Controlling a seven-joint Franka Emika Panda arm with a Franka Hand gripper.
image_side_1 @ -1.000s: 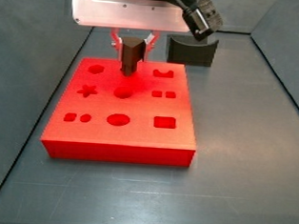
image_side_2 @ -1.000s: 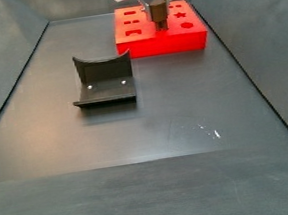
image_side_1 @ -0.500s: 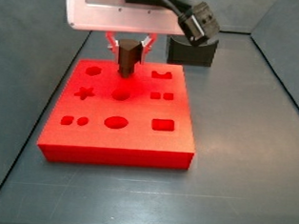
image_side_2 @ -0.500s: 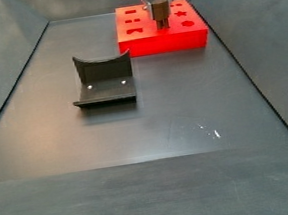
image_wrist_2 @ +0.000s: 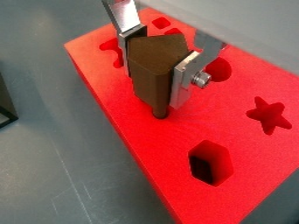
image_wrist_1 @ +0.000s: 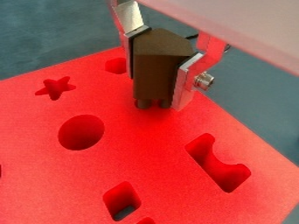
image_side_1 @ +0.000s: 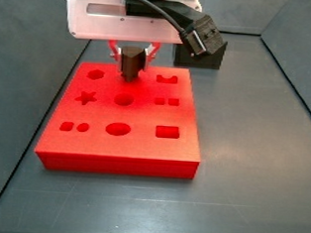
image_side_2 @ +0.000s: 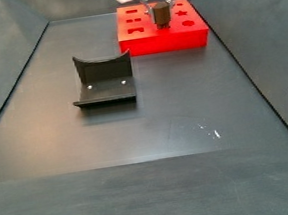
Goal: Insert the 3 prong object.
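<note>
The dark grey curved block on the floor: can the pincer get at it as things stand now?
Probably not right away. The pincer is shut on the 3 prong object above the red block. The dark grey curved block lies apart on open floor with nothing on it, so the way seems free once the pincer is empty.

The floor is a flat, matte sheet of dark grey material, evenly lit, with a soft pale sheen and no hard shadows. The dark L-shaped bracket on its base plate, the fixture, stands on it. Nearer the camera than the fixture, a small bright scuff marks the floor, and nearer still a darker band crosses the whole width. On either side of the fixture, dark grey wall panels rise and lean outward, meeting the floor along thin straight seams. Beyond the fixture a paler grey back wall closes the space, where the gripper hangs.
</note>
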